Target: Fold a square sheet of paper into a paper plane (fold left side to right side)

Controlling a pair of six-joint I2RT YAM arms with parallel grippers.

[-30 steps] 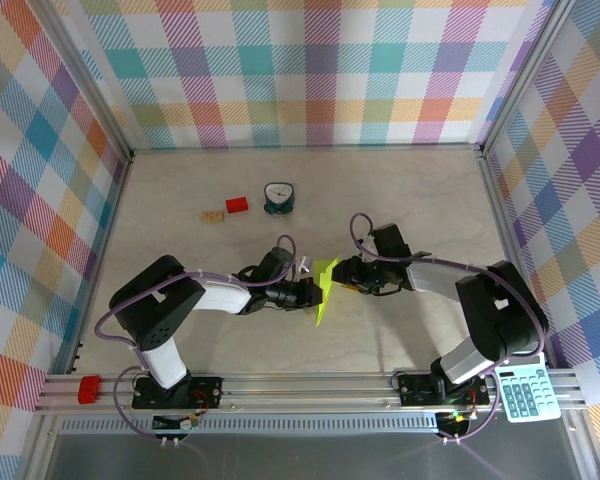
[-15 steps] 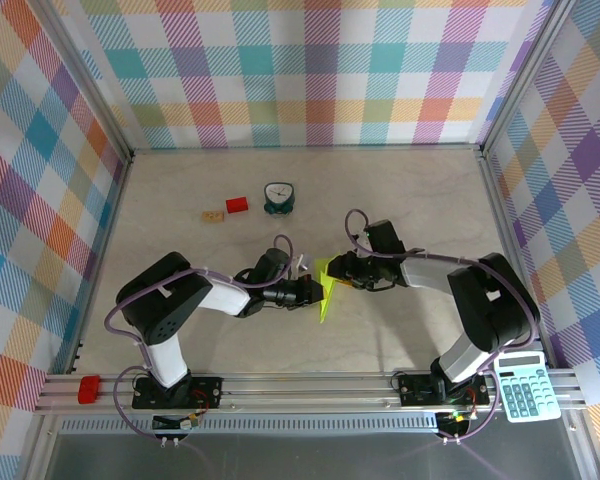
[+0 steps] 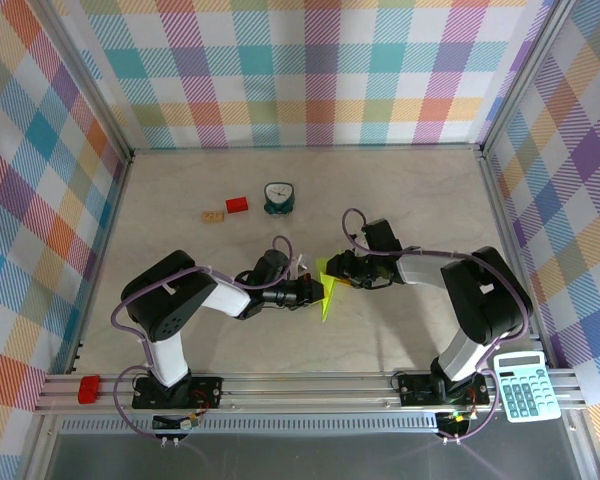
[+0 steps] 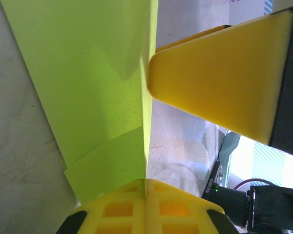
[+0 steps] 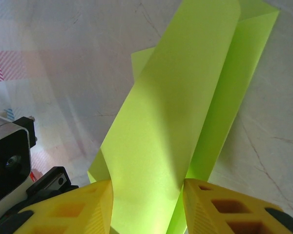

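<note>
On table (image 3: 410,200), folded sheet (image 3: 326,288) pointing nearward.

Pale marbled tabletop (image 3: 410,200), evenly lit, shadows soft; pastel plaid back wall (image 3: 300,70) at 12 o'clock; matching left panel (image 3: 30,200) at 9 o'clock, right panel (image 3: 580,180) at 3 o'clock; silver corner posts (image 3: 80,75) where the walls meet; slotted aluminium rail (image 3: 310,385) along the 6 o'clock edge.
</note>
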